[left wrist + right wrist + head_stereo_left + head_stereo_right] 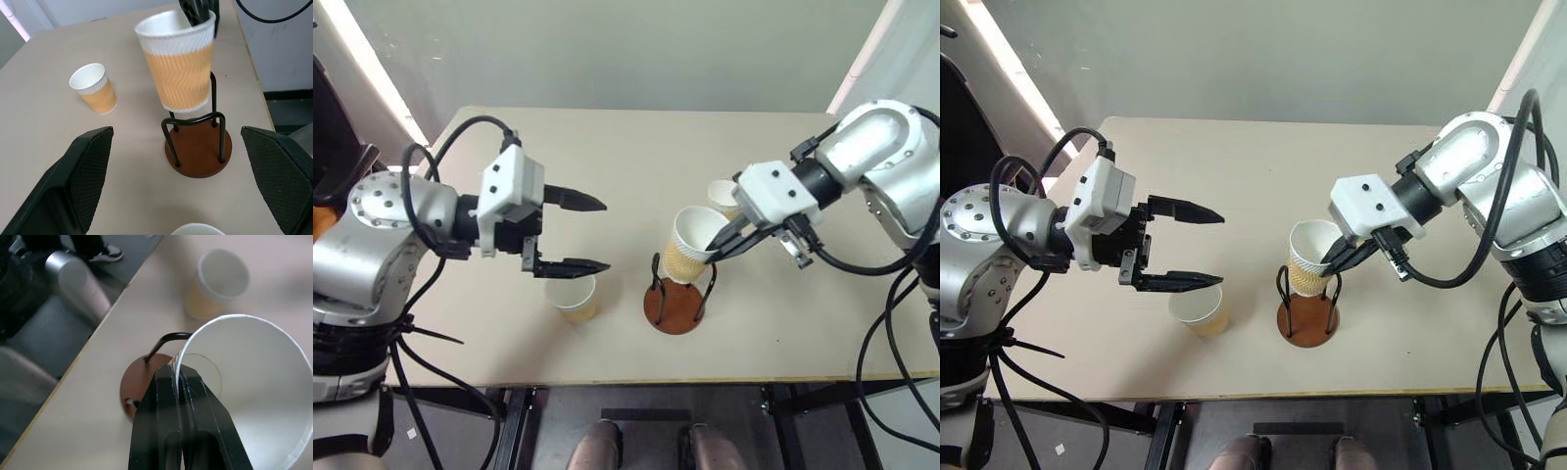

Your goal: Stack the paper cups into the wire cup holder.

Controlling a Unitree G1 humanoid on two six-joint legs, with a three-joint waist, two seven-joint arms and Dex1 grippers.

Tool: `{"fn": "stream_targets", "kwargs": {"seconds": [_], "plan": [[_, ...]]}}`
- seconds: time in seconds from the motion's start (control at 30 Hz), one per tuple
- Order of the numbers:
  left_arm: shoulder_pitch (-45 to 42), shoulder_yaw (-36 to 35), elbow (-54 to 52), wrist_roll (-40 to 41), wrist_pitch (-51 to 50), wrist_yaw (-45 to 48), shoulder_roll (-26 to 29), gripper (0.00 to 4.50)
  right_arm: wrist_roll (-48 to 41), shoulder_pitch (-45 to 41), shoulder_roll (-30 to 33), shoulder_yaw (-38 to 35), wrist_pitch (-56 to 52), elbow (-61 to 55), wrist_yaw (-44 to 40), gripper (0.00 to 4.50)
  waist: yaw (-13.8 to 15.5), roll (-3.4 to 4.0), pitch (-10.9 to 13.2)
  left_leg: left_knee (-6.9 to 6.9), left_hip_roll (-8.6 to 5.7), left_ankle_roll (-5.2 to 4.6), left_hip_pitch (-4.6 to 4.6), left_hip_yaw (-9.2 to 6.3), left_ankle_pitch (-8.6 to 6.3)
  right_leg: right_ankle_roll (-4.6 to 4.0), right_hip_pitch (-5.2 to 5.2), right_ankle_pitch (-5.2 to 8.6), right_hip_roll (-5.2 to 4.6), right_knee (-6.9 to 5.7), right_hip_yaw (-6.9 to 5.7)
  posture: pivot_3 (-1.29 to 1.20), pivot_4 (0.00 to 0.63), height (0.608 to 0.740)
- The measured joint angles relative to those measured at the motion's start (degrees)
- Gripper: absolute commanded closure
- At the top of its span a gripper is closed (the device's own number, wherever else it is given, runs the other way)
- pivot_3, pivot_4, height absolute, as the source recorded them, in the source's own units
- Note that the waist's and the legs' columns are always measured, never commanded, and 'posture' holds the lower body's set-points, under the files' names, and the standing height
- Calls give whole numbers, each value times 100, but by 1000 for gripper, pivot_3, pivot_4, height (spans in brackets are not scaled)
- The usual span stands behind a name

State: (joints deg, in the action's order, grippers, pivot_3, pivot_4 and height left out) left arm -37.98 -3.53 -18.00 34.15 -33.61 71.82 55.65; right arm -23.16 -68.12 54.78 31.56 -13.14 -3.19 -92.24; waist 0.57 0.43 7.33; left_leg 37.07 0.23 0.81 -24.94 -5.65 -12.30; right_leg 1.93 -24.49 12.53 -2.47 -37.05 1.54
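My right gripper [715, 247] is shut on the rim of a tan paper cup [688, 245], one finger inside and one outside. That cup [178, 63] hangs tilted over the wire cup holder [674, 305], its bottom about level with the tops of the black wire loops [195, 120]. A second cup [573, 299] stands upright on the table left of the holder, just below my left gripper [605, 235], which is open and holds nothing. A third cup [724, 196] stands upright behind the holder, partly hidden by my right wrist.
The beige table [607, 147] has bare room at the back and on both sides. Its front edge [705, 377] runs close to the holder. Black cables [891, 294] hang off the right arm.
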Motion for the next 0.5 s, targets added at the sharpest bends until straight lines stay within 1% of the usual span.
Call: {"fn": "stream_targets", "kwargs": {"seconds": [0.03, 0.13, 0.27, 0.37, 0.4, 0.43, 0.5], "plan": [[10, -7, -17, 11, -13, -18, 4, 0, 54, 0, 0, 68, 107, 13, 0, 4463, -1, 0, 0, 0, 0, -1, 1, 0, -1, -4, 0, 1, 0, -1, 0, 0, 150, 740], [54, -28, -70, 39, -61, -94, 10, 0, 240, -1, -147, 116, 228, 160, 0, 3908, -11, 0, 0, 0, 2, -1, 2, 0, -1, -19, 0, -4, 0, -3, 0, 0, 150, 740], [-7, 40, -59, -129, -55, -341, -68, 0, 410, -4, -185, 169, 346, 308, 0, 2641, 0, 0, 0, 2, 1, -2, 2, 0, 4, -28, 1, -13, -1, -4, -1, 0, 150, 740], [-188, 172, 86, -302, -45, -581, -251, 0, 438, -22, -185, 179, 399, 321, 0, 1595, -4, 0, 0, 4, 1, -2, 2, 0, 8, -35, 1, -21, -2, -2, -1, 0, 150, 740], [-238, 206, 136, -356, -24, -640, -294, 0, 466, -42, -193, 179, 410, 362, -1, 1174, -7, 0, 0, 4, 1, -1, 2, 1, 8, -35, 1, -22, -2, -3, 0, 0, 150, 740], [-281, 243, 195, -438, -1, -714, -316, 0, 530, -75, -207, 178, 423, 456, -1, 910, -9, 0, 0, 4, 1, 0, 3, 0, 9, -35, 1, -22, -2, -3, 0, 0, 150, 740], [-394, 314, 392, -688, 96, -904, -388, 0, 840, -181, -345, 124, 597, 895, 28, 197, -11, 0, 0, 4, 4, 0, 7, 0, 10, -35, 1, -24, -2, -6, 0, 0, 150, 740]]}}
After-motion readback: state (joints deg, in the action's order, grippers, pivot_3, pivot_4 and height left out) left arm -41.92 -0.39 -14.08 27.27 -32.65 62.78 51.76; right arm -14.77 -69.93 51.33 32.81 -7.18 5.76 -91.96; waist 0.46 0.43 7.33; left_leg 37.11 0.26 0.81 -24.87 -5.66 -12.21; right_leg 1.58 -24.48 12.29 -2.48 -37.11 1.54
